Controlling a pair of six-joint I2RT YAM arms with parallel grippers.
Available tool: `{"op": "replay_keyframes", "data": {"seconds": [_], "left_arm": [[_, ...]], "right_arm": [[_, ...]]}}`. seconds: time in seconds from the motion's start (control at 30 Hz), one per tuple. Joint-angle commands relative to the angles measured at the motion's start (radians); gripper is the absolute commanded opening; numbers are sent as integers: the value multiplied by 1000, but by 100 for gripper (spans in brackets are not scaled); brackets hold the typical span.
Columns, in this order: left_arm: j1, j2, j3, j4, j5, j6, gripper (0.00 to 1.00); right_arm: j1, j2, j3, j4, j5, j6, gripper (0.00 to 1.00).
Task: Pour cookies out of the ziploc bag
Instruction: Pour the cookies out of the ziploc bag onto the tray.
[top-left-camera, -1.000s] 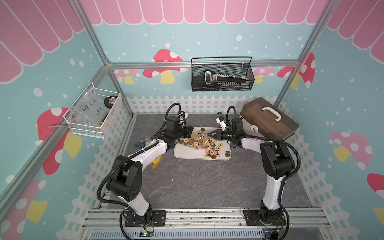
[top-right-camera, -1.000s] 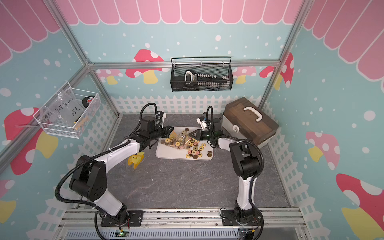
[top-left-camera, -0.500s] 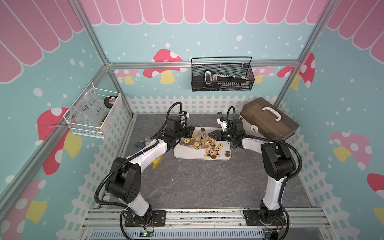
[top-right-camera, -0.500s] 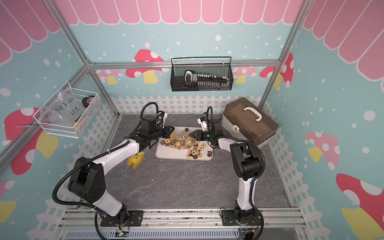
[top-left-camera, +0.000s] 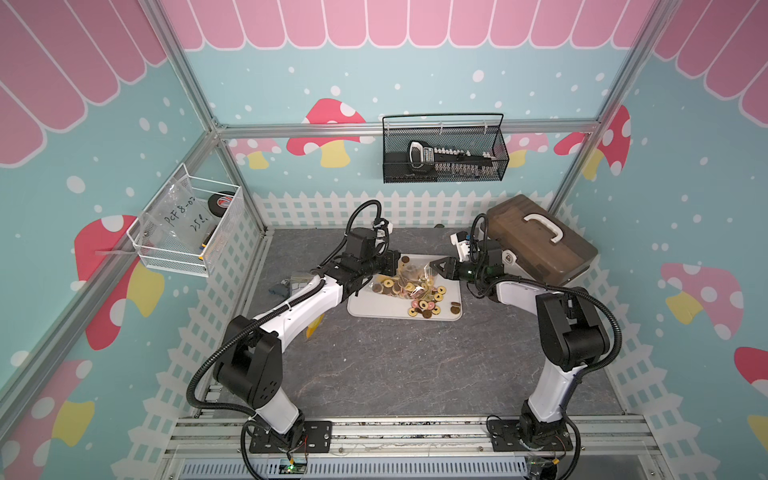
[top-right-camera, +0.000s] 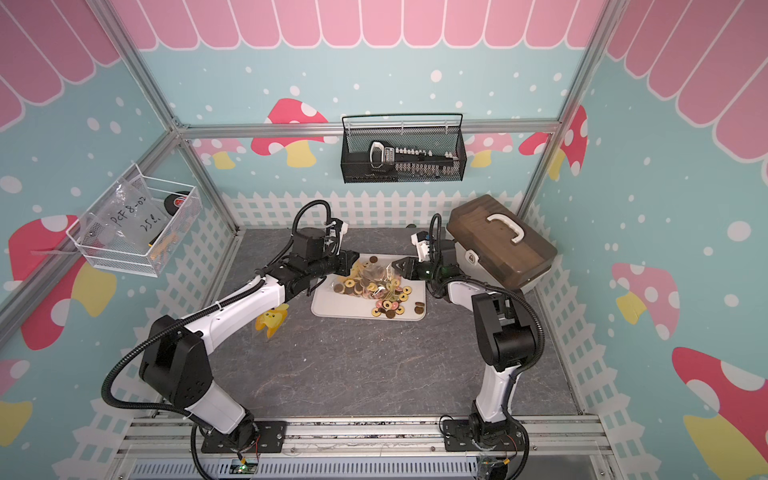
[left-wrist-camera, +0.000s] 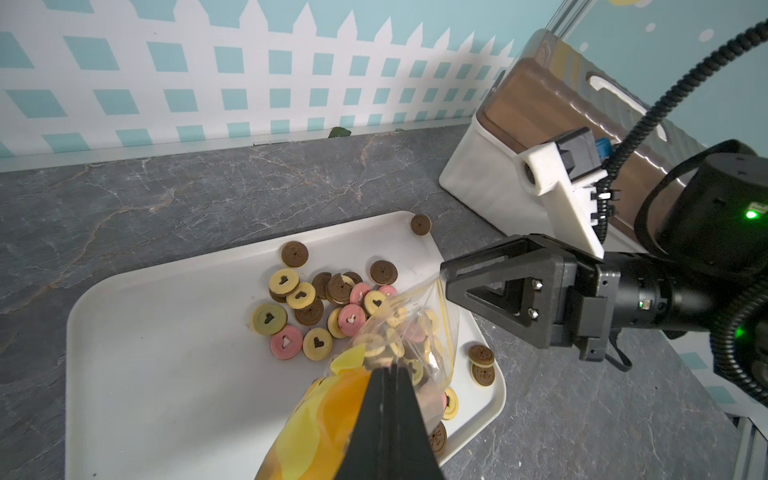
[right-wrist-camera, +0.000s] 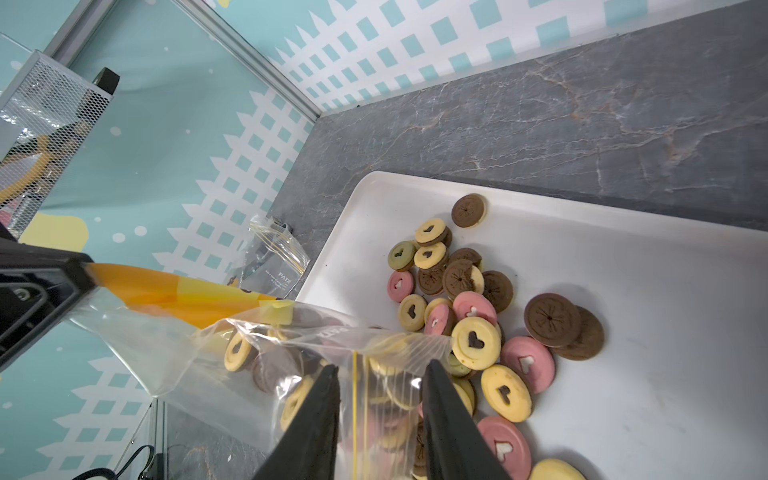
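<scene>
Brown, tan and pink cookies (top-left-camera: 419, 291) lie across the white tray (top-left-camera: 374, 309) mid-frame in both top views, some inside the ziploc bag (right-wrist-camera: 291, 345). The left gripper (left-wrist-camera: 388, 369) pinches its orange end; the right gripper (right-wrist-camera: 380, 365), jaws parted, flanks its zip edge.

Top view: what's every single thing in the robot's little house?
cookies: dozens; brown, yellow, pink, green; mostly on the tray, some in the ziploc bag
ziploc bag: one; clear with orange print; held over the tray
tray: one; white; mid-table
small bag: one; clear; on the table left of the tray
yellow toy: one; also left of the tray
box: one; brown lid, white handle; back right corner
black basket: one; back wall, tool inside
white basket: one; left wall, labelled bag and tape roll inside
table: one; grey
left hand: black; shut on the ziploc bag
right hand: black; open at the bag's edge
</scene>
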Motion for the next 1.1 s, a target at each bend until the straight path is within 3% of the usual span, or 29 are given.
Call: {"op": "replay_keyframes", "data": {"seconds": [0.0, 0.17, 1.07], "left_arm": [[0, -13, 62, -4, -10, 24, 0], [15, 8, 113, -43, -8, 34, 0], [6, 41, 112, -11, 53, 7, 0]], "right_arm": [[-10, -47, -25, 47, 31, 13, 33], [-16, -48, -33, 62, 36, 25, 35], [-42, -56, -62, 100, 37, 49, 36]]}}
